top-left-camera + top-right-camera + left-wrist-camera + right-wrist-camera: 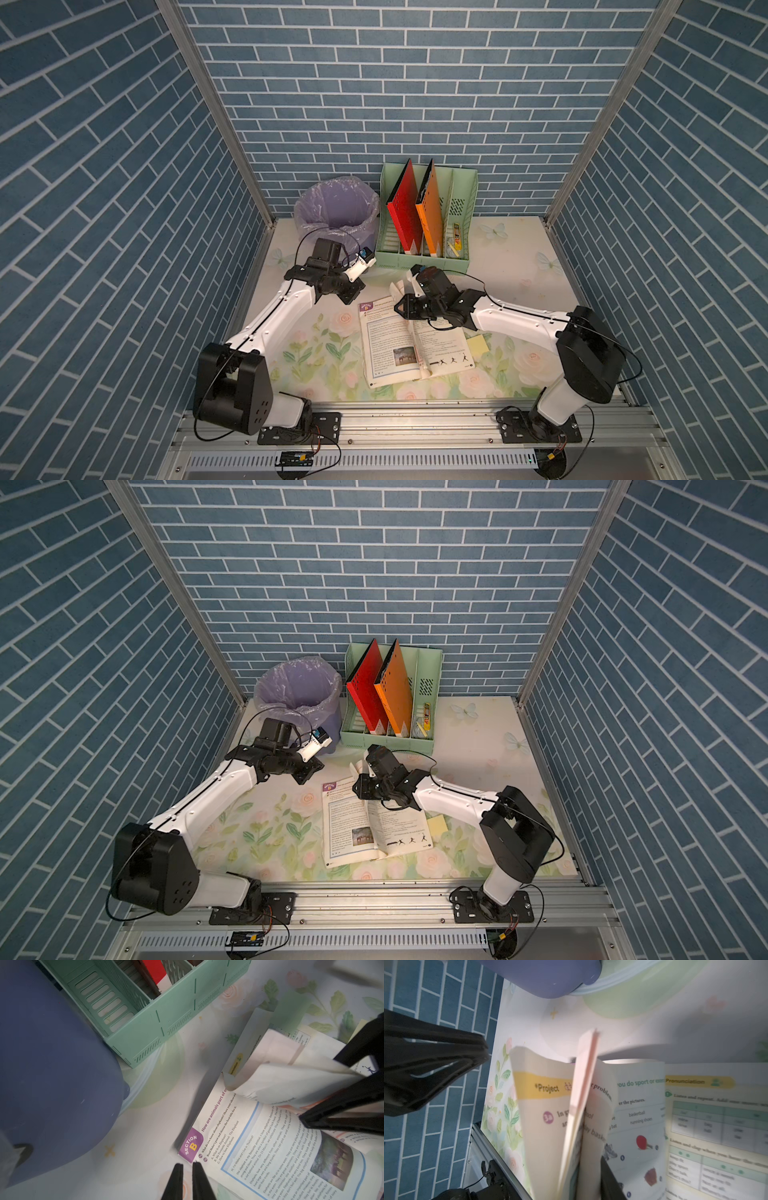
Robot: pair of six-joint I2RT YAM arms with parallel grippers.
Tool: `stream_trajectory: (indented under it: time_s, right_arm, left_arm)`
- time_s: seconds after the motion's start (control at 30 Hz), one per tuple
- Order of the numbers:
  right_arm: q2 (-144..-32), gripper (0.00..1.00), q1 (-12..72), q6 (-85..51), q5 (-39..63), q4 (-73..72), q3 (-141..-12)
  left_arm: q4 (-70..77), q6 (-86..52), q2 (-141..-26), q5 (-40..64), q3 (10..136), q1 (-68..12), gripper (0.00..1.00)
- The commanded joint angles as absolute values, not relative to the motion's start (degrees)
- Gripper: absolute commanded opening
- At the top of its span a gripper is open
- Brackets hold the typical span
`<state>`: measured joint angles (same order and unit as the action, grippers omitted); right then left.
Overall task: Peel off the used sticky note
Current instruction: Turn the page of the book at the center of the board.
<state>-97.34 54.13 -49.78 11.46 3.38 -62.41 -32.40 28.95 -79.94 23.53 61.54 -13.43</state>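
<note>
Open textbook (386, 345): flat on the floral table (519, 266), toward its front, with several leaves (546, 1147) lifted upright near the spine. Pinkish strip: seen among those raised leaves. It is blurred, so whether it is their own edge or something stuck there cannot be told. Yellow sticky note (478, 344): flat on the table, just beside the book's right edge, apart from both claws. Right gripper (545, 1105): over the far end of the book, jaws apart, with the raised leaves between them. One finger (446, 1059) stands clear of the paper and the other sits close beside it. Left gripper (187, 1164): jaws drawn nearly tip to tip, holding nothing, at the book's far left corner. Purple bin (332, 203), lined with clear plastic: far left of the table. Green file rack (465, 195): just beside the bin, holding a red folder (405, 208) and an orange folder (432, 208), both tilted.
</note>
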Motion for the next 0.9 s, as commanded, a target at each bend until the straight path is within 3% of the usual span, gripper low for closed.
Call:
stream_trajectory:
  time_s: [0.0,0.13,0.23,0.37,0.6,0.87]
  right_arm:
    - [-102.91,0.29,56.49,-56.31,8.66,0.11,-66.03]
    - [-108.88,0.39,57.56,-57.58,10.25,-1.12,-69.94]
    - [-111.24,0.63,57.56,-58.71,12.12,-3.58,-69.86]
    - [-108.47,0.81,57.55,-56.9,12.7,-5.14,-68.95]
    - [-94.64,0.84,51.68,-49.11,15.02,-1.47,-62.62]
    - [-78.58,0.81,34.86,-41.14,12.49,12.6,-48.24]
  left_arm:
    - [-36.9,30.42,-78.84,25.47,61.03,-11.33,0.15]
    - [-37.33,31.08,-76.84,25.4,60.24,-9.93,0.16]
    - [-37.93,31.52,-76.16,25.17,60.21,-9.59,0.16]
    - [-37.82,31.83,-75.85,24.87,59.79,-9.58,0.16]
    - [-36.52,29.99,-78.31,25.1,61.75,-13.11,0.16]
    - [-34.49,26.6,-83.87,23.36,64.55,-32.31,0.18]
